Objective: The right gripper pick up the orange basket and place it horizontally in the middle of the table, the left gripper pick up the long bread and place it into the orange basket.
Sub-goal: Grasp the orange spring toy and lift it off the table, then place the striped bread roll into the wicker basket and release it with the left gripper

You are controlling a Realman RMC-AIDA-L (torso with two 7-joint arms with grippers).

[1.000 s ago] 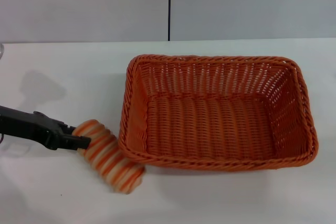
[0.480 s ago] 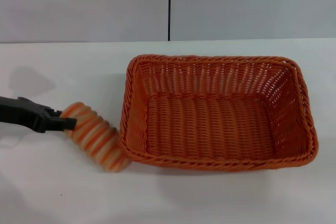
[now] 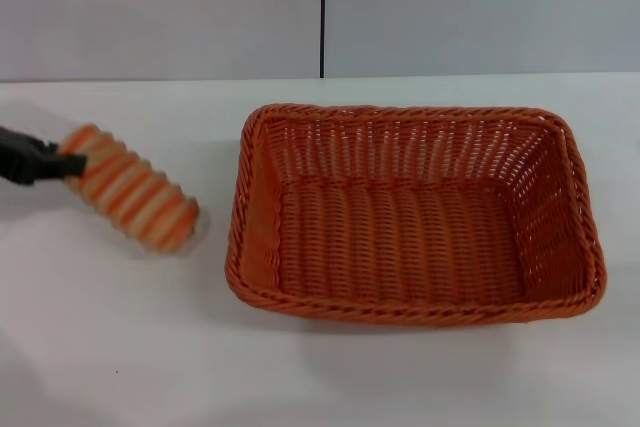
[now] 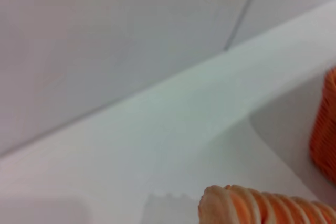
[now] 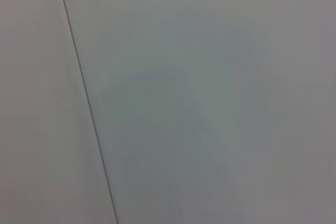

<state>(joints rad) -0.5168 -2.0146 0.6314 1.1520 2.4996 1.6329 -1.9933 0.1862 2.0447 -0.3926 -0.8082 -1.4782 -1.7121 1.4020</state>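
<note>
Lifted leftward since before, the striped long bread hangs pinched by the left gripper, itself mostly cut off, beside the orange basket.

Striped long bread seen close by, edge of orange basket glimpsed beside it, white table backed by grey wall.

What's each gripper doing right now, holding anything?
Left gripper: shut on one end of the long bread, left of the orange basket.
Right gripper: not in view in any picture.
</note>
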